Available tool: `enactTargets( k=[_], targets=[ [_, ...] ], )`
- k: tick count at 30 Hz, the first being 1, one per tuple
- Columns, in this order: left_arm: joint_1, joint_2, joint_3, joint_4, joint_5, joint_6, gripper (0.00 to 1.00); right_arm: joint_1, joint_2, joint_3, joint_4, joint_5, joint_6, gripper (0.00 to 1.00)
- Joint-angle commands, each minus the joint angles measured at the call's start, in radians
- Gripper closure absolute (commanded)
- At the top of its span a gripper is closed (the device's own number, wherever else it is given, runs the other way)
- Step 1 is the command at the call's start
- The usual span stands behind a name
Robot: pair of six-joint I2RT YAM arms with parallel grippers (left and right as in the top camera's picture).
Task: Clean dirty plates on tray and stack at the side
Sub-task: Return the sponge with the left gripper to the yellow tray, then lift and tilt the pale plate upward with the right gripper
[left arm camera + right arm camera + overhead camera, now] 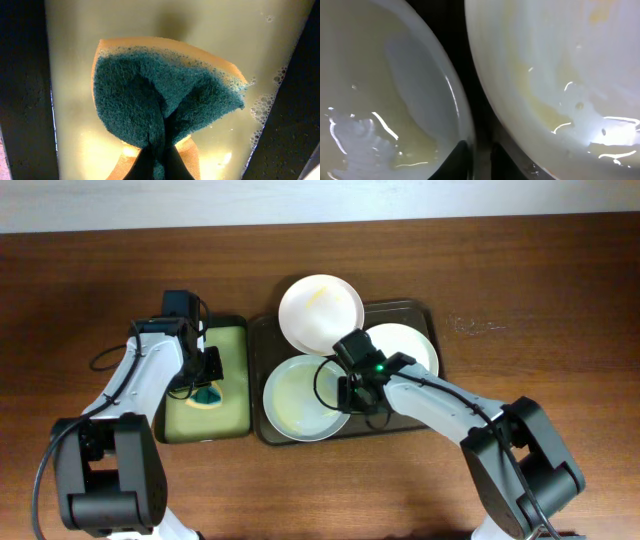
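Three white plates lie on the dark brown tray [265,340]: one at the far edge [320,310], overhanging the rim, one at the right [410,345], and one at the front left [295,398] with a yellowish film. My right gripper [352,388] is closing on the right rim of the front-left plate [380,75]; the rim runs between its fingers [478,160]. Another smeared plate [560,60] lies just beside it. My left gripper [205,375] is shut on a green and orange sponge [165,85], pinched between its fingers [159,165].
The sponge hangs over a smaller dark tray [232,408] with pale yellow-green soapy water [100,30], left of the brown tray. Brown table [540,300] lies all around; a faint white mark [478,326] is to the tray's right.
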Motion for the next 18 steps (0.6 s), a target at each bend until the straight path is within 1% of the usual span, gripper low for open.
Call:
enactTargets(
  k=[1,2,5,6,9,10,13,15,18],
  targets=[
    [-0.001,-0.006,-0.001,0.004,-0.011,-0.016,0.98,0.009,0.013,-0.029,0.018,-0.016,0.010,0.92],
    [-0.001,-0.006,-0.001,0.011,-0.011,-0.016,0.98,0.009,0.013,-0.029,0.020,-0.016,0.009,0.96],
    [-0.001,-0.006,-0.001,0.018,-0.011,-0.016,0.97,0.007,0.010,-0.008,0.027,-0.016,0.003,0.96],
    [-0.001,-0.006,-0.001,0.017,-0.011,-0.016,0.97,0.007,0.001,0.014,0.018,-0.024,-0.027,0.96],
    [-0.001,-0.006,-0.001,0.016,-0.011,-0.016,0.97,0.007,-0.054,0.106,-0.060,-0.011,-0.071,0.96],
    [-0.001,-0.006,-0.001,0.016,-0.011,-0.016,1.00,0.007,-0.059,0.148,-0.108,-0.011,-0.071,0.96],
    [-0.001,-0.013,-0.001,0.013,-0.011,-0.016,1.00,0.007,-0.059,0.235,-0.211,-0.011,-0.117,0.96],
    [-0.001,-0.055,-0.001,-0.006,-0.010,-0.016,1.00,0.007,-0.059,0.291,-0.251,-0.012,-0.120,0.96],
    [-0.001,-0.242,-0.001,-0.024,-0.010,-0.016,1.00,0.007,-0.059,0.381,-0.311,-0.011,-0.124,0.96]
  ],
)
